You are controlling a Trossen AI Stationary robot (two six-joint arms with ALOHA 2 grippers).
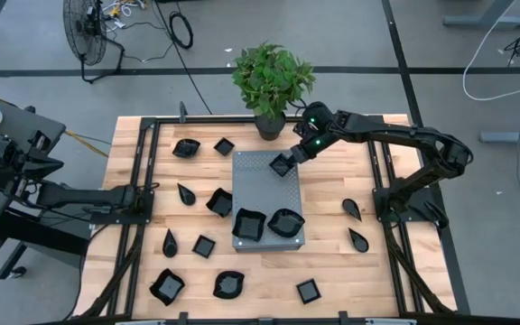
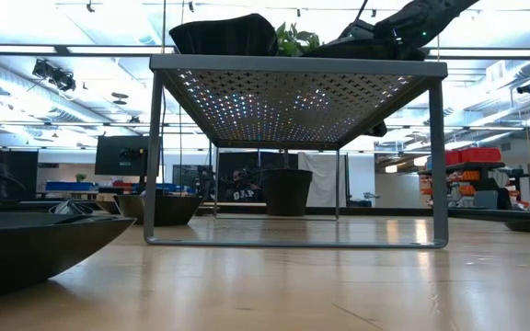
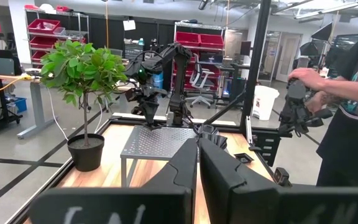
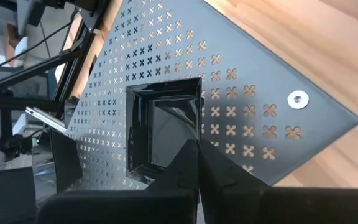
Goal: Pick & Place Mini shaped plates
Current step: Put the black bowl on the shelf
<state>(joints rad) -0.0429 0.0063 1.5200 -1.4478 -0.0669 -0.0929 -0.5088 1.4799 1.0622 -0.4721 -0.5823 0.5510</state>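
Pale wooden tabletop carries the grey perforated metal stand. On its far corner, the right gripper pinches a small glossy black square plate by one rim — released tilted, it may slide off. The left gripper waits closed.

Square plate pinched by right end effector (over perforated slab).
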